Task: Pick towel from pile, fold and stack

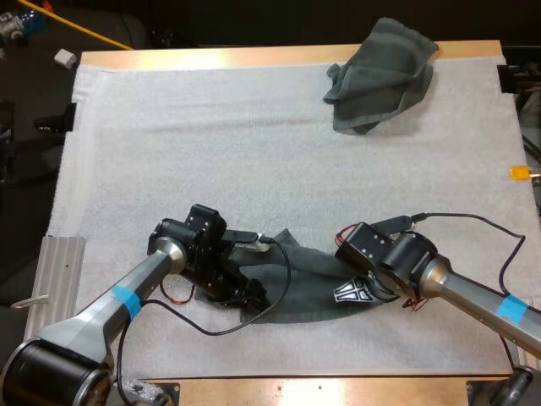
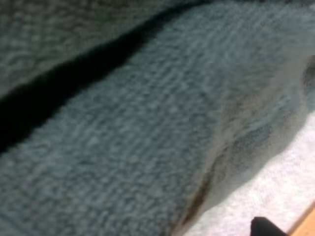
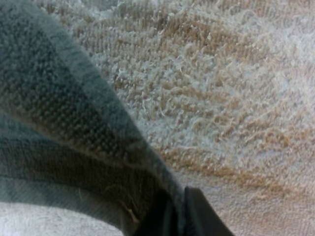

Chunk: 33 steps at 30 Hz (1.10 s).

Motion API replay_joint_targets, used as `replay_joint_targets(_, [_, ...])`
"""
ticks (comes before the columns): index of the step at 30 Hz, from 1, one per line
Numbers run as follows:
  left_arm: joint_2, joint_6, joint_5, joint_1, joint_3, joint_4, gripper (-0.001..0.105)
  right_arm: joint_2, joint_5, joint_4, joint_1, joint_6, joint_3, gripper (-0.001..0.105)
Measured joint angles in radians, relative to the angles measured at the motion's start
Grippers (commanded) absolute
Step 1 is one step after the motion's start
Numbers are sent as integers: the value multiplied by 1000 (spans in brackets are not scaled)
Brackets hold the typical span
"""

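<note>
Nearest, a dark grey-green towel [image 1: 300, 283] lies stretched on the white mat [image 1: 211, 152] between the two grippers, both low at its ends. The right gripper [image 1: 355, 292] has its black fingers [image 3: 199, 214] pinching a fold of that towel from both sides. The left gripper [image 1: 252, 298] sits low on the cloth, and whether it has hold cannot be told. Far back, at the mat's right corner, sits a crumpled towel [image 1: 380, 76].

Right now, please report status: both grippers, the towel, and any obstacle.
Left gripper low on towel, one end. Right gripper shut on the other end. Towel lies between them on mat. Crumpled towel at far corner, not in the way.
</note>
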State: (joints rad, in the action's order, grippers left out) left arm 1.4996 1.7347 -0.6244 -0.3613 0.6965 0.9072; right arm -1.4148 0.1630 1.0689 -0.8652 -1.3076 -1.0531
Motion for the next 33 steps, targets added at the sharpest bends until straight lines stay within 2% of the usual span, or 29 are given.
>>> replay_joint_targets(4, [2,2,-39,0,0,-2,42,2,0,-2,0,15,0,0])
replay_joint_targets(11, [5,15,-57,0,0,-14,3,2,0,-9,0,24,0,0])
replay_joint_targets(12, [5,17,-57,0,0,-15,1,2,0,-9,0,24,0,0])
replay_joint_targets(20, [-20,12,-57,0,0,7,0,12,0,-9,0,26,0,0])
replay_joint_targets(23, [-91,-7,-57,0,15,47,0,39,2,-9,0,26,-1,0])
replay_joint_targets(24, [-158,-24,-57,0,36,80,0,70,7,-9,0,26,-7,0])
replay_joint_targets(29, [-229,-23,-44,0,35,121,0,104,38,-9,0,26,-21,0])
replay_joint_targets(33, [-382,-9,-42,0,106,166,0,212,48,-2,0,33,-61,0])
